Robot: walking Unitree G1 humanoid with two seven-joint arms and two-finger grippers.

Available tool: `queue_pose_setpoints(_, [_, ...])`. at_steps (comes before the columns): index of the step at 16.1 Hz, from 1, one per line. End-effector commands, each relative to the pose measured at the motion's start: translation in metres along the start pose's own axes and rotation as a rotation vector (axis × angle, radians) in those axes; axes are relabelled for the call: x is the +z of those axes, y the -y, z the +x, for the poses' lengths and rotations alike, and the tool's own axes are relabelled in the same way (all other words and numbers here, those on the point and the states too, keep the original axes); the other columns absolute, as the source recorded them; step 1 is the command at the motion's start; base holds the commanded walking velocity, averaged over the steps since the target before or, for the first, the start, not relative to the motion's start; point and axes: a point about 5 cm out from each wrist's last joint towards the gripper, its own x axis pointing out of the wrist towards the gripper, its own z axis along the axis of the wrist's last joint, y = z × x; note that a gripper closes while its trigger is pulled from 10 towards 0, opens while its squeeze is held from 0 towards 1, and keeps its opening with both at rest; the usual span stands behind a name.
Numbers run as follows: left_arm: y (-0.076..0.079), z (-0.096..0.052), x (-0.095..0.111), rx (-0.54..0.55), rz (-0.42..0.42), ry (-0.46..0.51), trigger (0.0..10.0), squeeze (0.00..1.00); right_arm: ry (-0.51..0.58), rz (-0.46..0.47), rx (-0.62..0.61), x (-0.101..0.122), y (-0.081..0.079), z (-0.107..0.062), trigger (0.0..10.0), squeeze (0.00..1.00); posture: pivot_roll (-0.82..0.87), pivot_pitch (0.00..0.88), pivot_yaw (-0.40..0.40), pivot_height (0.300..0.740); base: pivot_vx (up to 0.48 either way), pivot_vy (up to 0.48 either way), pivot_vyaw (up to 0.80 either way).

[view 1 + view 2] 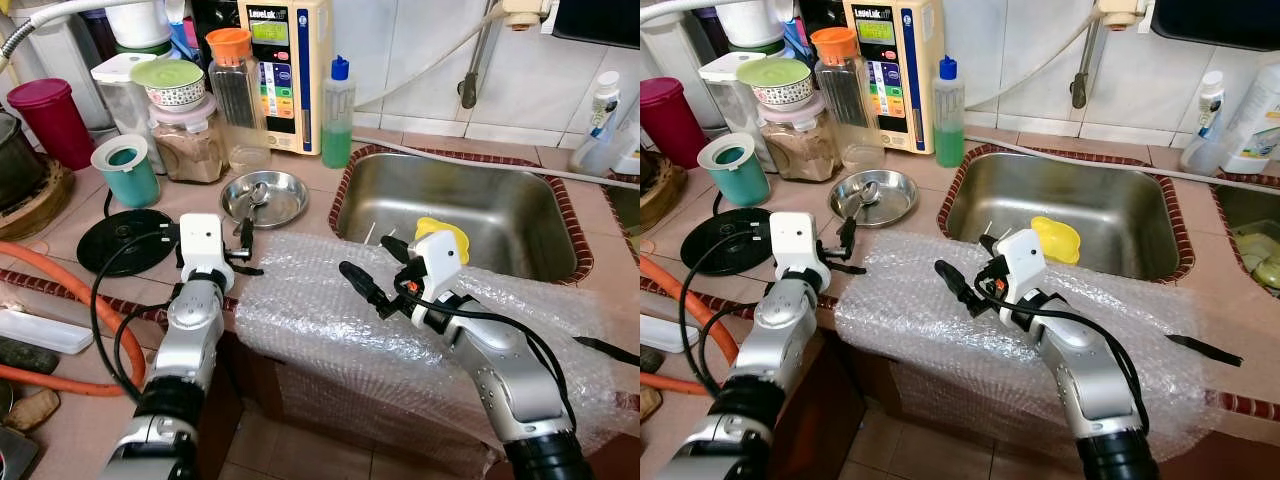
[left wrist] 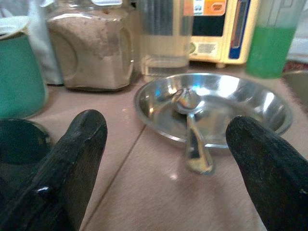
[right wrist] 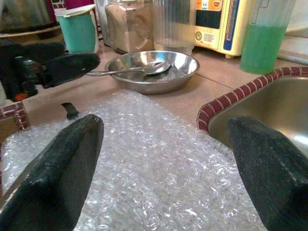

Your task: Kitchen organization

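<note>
Spoon (image 2: 192, 132) sits in the steel dish (image 1: 290, 205), handle poking over the rim toward the left gripper (image 1: 243, 247), whose fingers are spread. I'd come in low and pinch the handle. Right gripper (image 1: 372, 272), also spread, hovers over bubble wrap (image 1: 320, 310) in front of the sink.

Spoon (image 1: 256, 195) in bowl (image 1: 287, 205), sink (image 1: 500, 205) right, bubble wrap (image 1: 320, 300) in front

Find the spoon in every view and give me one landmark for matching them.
Left eye view: spoon lies in the steel dish, ahead of the left tool.
Right eye view: same dish, spoon.
Left wrist view: centre, handle over the rim.
Right wrist view: upper middle.
Landmark: green bottle.
</note>
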Motion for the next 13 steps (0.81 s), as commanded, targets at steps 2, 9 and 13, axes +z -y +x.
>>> queue_pose_setpoints(2, [0.0,0.007,0.003,-0.007,-0.06,-0.009,10.0,0.0,0.009,0.003,0.001,0.007,-0.006,-0.002,10.0,0.9,-0.05,0.0,0.083,0.74,0.0,0.0,0.0])
queue_pose_setpoints(9, [0.004,0.015,-0.004,-0.02,-0.194,-0.083,0.8,0.0,-0.017,-0.007,0.005,0.01,-0.012,-0.006,10.0,0.87,-0.06,0.0,0.09,0.74,0.0,0.0,0.0])
queue_pose_setpoints(13, [0.006,0.016,-0.008,-0.025,-0.226,-0.103,0.0,0.0,-0.022,-0.012,0.006,0.012,-0.014,-0.005,10.0,0.87,-0.06,0.0,0.088,0.74,0.0,0.0,0.0])
